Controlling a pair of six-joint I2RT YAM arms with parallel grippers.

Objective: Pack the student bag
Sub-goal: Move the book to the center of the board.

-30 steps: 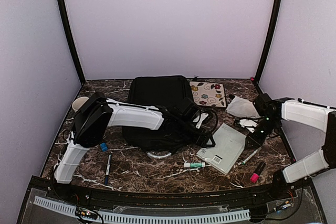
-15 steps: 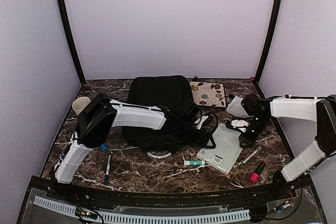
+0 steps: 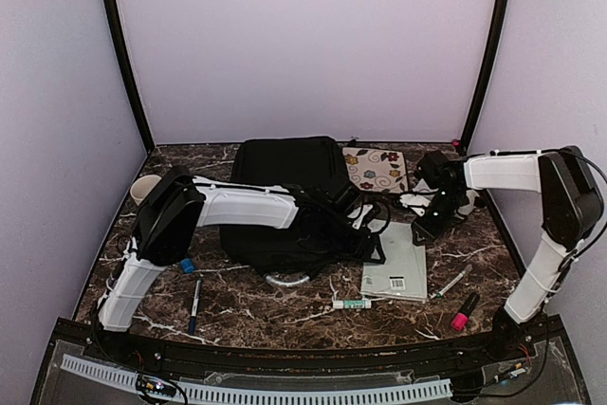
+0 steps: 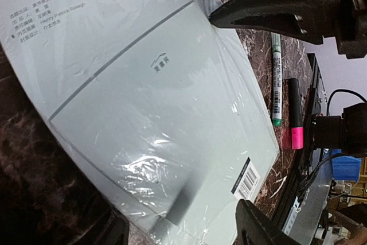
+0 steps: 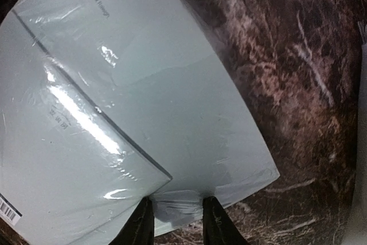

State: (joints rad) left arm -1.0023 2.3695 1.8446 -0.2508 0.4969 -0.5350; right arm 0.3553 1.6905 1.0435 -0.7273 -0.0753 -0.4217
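Dark marble surface (image 3: pixel 285 315), lilac walls. Far left: cup (image 3: pixel 144 188) and pen (image 3: pixel 194 303), neither in play.

Student bag (image 3: pixel 285 173) lies flat at centre-back. From above we can't tell whether its zip is open.

Left arm stretches low across the bag's front: elbow raised at the left, forearm nearly level, wrist at the book's left edge. Left claw (image 3: pixel 373 249) stands apart, one finger either side of the wrapped book (image 3: pixel 396 272), not gripping as far as we can see.

Right claw (image 3: pixel 424 228) is clamped on the book's far corner, pinching wrap and cover. Right arm rises high from its base and reaches inward, wrist pitched down.

We read this as a handover or two-arm lift toward the bag. To do it well:
- close left on the solid edge, not just the film, before right lets go
- hold the book level, since the wrap looks slippery
- clear the bag's straps on the way over

Far right, pink highlighter (image 3: pixel 464 312) lies unpacked.
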